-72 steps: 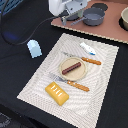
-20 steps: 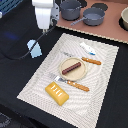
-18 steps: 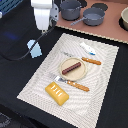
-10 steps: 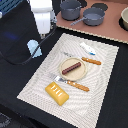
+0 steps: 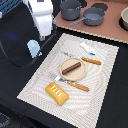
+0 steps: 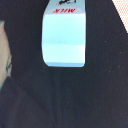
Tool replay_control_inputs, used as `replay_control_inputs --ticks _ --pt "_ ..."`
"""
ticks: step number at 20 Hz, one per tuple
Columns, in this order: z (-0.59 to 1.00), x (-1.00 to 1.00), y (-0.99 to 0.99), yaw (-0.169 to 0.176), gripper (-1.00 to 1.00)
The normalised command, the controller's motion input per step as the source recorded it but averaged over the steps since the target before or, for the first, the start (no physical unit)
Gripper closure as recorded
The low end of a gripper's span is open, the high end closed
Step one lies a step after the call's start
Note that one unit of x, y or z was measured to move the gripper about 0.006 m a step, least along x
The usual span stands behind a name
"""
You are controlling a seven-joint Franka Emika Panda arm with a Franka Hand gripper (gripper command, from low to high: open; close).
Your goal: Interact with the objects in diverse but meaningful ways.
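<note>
Approach step: my gripper (image 5: pixel 42 36), state indiscernible, hovers above the pale blue milk carton (image 5: pixel 33 48) on the bench beside the placemat (image 5: pixel 35 85); next I must descend centred for grasping.

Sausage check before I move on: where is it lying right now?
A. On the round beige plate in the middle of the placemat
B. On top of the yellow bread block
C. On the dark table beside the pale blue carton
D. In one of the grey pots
A. In the exterior view the dark brown sausage lies across the round beige plate on the striped placemat, apart from the bread block.
</note>
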Motion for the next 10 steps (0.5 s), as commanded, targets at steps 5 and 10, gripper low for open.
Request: replay_control_inputs --ticks 5,10 --pt "-0.43 -0.52 -0.07 0.018 -1.00" --pt "-0.17 -0.42 0.07 0.006 -1.00"
